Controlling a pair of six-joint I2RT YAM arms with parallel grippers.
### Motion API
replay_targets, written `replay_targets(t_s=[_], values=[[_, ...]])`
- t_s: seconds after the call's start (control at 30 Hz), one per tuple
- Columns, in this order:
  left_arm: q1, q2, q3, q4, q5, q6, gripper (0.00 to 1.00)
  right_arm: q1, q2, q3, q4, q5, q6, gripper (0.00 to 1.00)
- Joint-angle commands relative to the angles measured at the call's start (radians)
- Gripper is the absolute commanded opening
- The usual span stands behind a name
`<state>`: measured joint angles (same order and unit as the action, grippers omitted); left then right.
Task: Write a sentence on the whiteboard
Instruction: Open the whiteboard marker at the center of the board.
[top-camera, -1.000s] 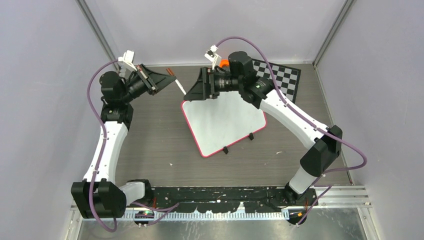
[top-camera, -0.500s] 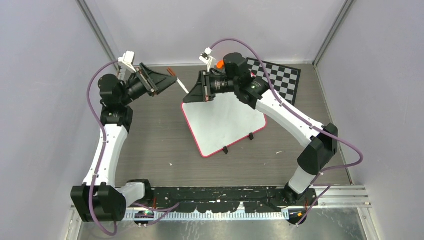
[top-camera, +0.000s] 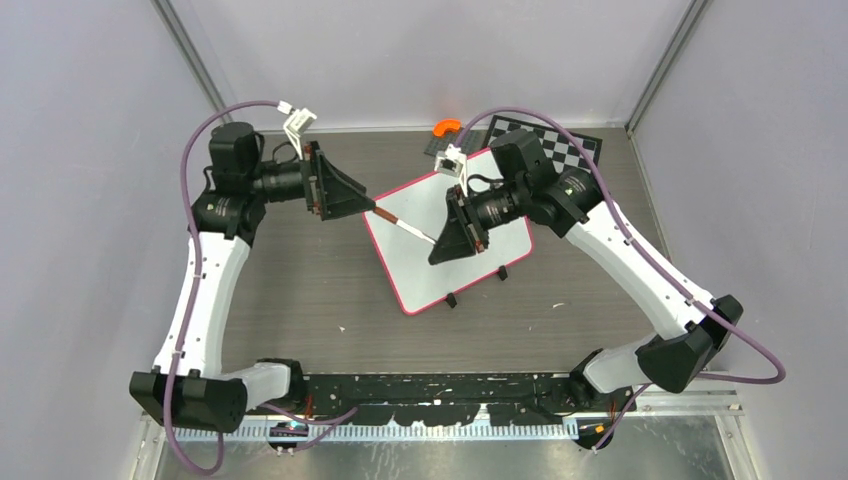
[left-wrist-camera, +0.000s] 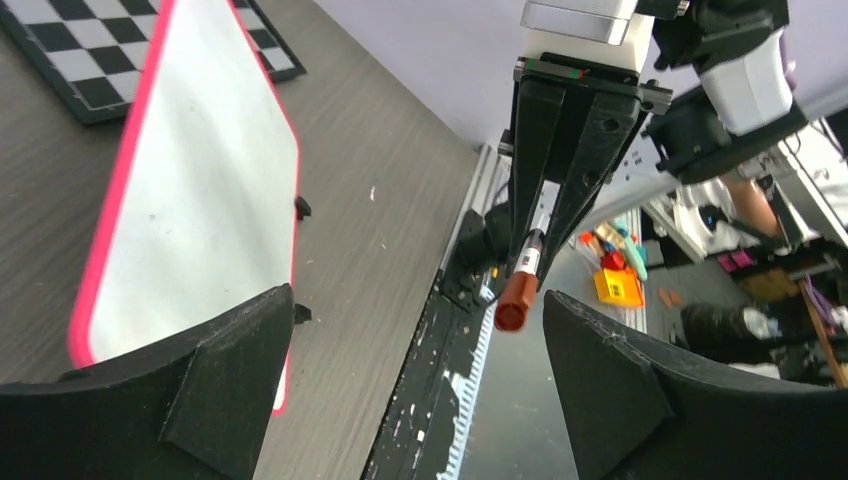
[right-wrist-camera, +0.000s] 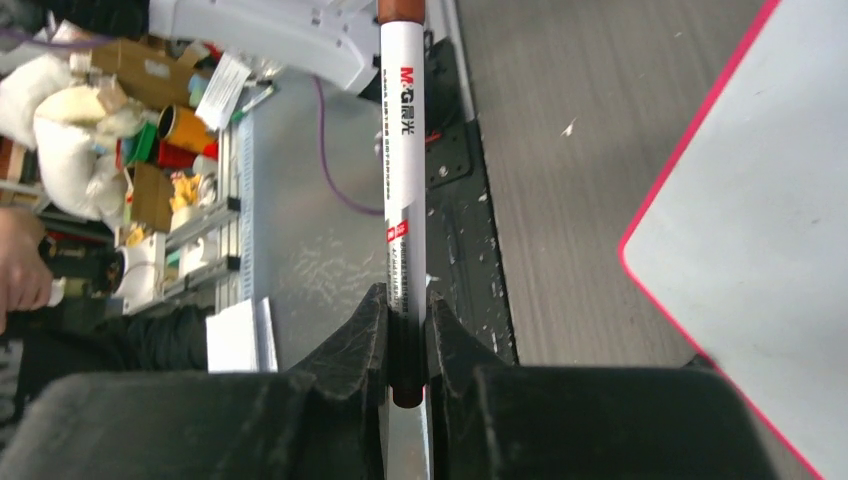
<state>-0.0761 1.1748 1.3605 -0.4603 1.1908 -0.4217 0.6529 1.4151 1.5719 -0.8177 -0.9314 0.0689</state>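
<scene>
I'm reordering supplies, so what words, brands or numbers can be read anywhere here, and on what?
"M&G" in red, then two Chinese characters: on the barrel of the white marker pen with a red-brown end.
Fine print and red patch lower on that barrel: too small to read.
No writing visible on the white pink-framed whiteboard.

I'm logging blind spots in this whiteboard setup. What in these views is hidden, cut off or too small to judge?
- Top view: the right gripper covers part of the whiteboard, so that patch is unseen.
- Right wrist view: the marker has its cap cut off by the top edge and its other end buried between the fingers.
- Top view: the orange object behind the board is too small to identify.
</scene>
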Motion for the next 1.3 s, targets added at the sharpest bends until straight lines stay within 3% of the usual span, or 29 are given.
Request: replay_targets(t_s=[0.0,0.1,0.23,0.3,0.4,0.77,0.87,0.9,0.97,1.07,1.1,1.27], values=[[-0.086,0.022,0.096,-0.281,0.019,0.287,0.95,0.003,-0.038,-0.003,-0.147,-0.089,-0.144,0.0],[-0.184,0.034,0.126,-0.39,-0.049,0.398,0.88,0.003,-0.054,-0.021,-0.185,-0.071,-0.178,0.0],[-0.293,0.037,0.113,-0.417,-0.085,0.451,0.78,0.004,-0.047,-0.022,-0.264,-0.066,-0.239,0.0],[-0.329,0.053,0.109,-0.425,-0.084,0.461,0.67,0.004,-0.048,-0.027,-0.286,-0.061,-0.267,0.0],[-0.351,0.077,0.115,-0.45,-0.068,0.484,0.54,0.004,-0.061,-0.033,-0.302,-0.056,-0.286,0.0],[-0.388,0.105,0.101,-0.456,-0.015,0.494,0.25,0.003,-0.056,-0.006,-0.4,-0.026,-0.365,0.0],[-0.389,0.103,0.098,-0.448,-0.004,0.492,0.1,0.003,-0.057,0.001,-0.409,-0.019,-0.376,0.0],[-0.389,0.1,0.093,-0.438,-0.002,0.488,0.05,0.003,-0.059,0.005,-0.408,-0.015,-0.374,0.04],[-0.389,0.091,0.076,-0.403,-0.008,0.466,0.0,-0.003,-0.059,0.017,-0.402,-0.002,-0.364,0.22],[-0.378,0.077,0.039,-0.314,-0.021,0.375,0.0,-0.052,-0.064,0.027,-0.334,0.003,-0.278,0.66],[-0.366,0.07,0.024,-0.265,-0.021,0.327,0.0,-0.085,-0.07,0.023,-0.282,-0.009,-0.225,0.73],[-0.269,0.01,-0.152,0.229,-0.014,-0.105,0.0,-0.224,-0.124,-0.067,0.113,-0.042,0.123,0.75]])
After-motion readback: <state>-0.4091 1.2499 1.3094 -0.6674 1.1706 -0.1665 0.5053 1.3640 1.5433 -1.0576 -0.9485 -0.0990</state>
